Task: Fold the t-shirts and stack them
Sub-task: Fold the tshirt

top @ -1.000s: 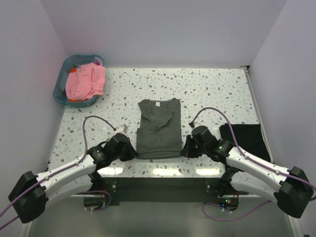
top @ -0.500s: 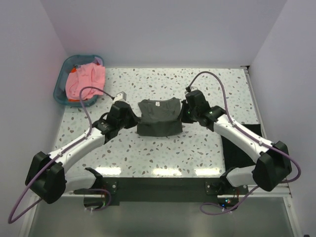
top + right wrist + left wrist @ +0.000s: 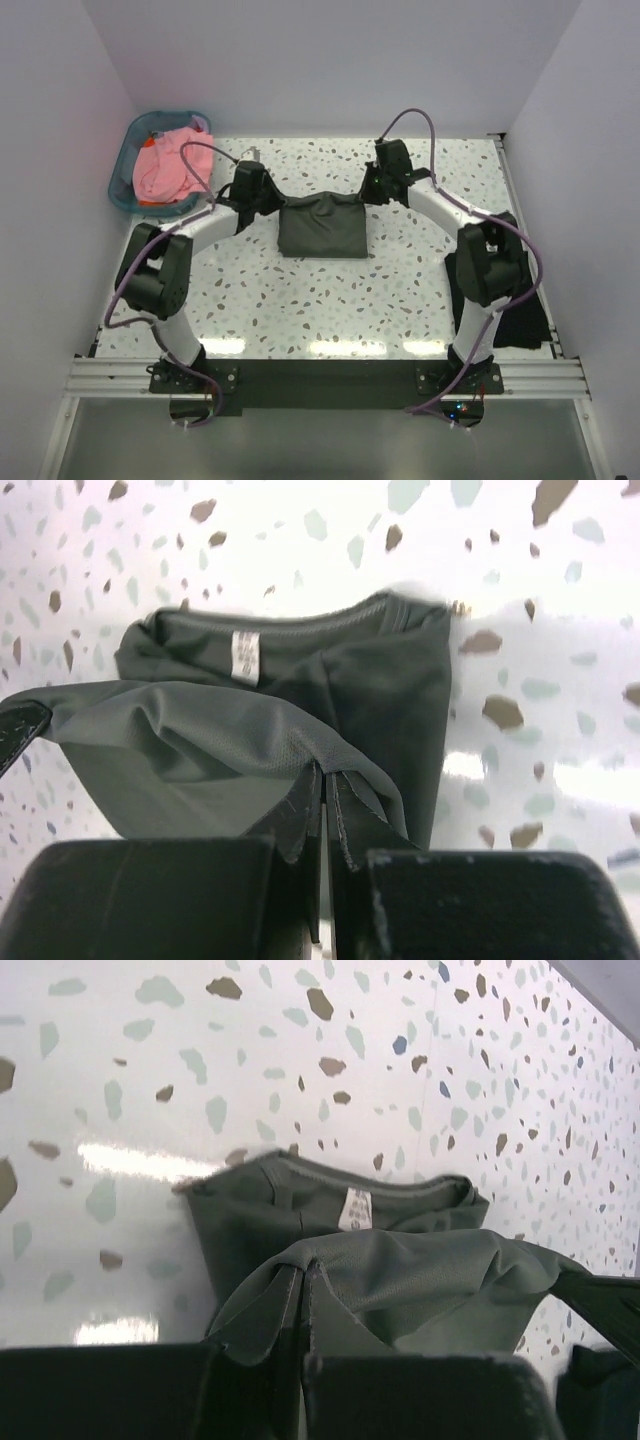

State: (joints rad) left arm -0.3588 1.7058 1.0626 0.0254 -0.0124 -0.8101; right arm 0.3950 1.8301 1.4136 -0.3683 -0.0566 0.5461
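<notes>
Salmon-pink t-shirts (image 3: pixel 172 165) lie heaped in the teal basket (image 3: pixel 122 165) at the far left corner, right beside the left arm.

Left gripper (image 3: pixel 303 1295): jaws closed to a hairline on a pinched fold of the dark olive-grey t-shirt (image 3: pixel 320 230), at its left end.

The shirt lies doubled at the middle of the table's far half. Its held edge hangs raised, running left to right between the two grippers. The collar and label (image 3: pixel 354 1208) lie flat just beyond the fingertips. Neither arm is nearer; each has one end.

Right gripper (image 3: pixel 325 792): clamped likewise on the right end.

Judgement: the coming move turns on laying the held edge square along the collar.

A black t-shirt (image 3: pixel 500 285) lies at the right edge, partly under the right arm.
</notes>
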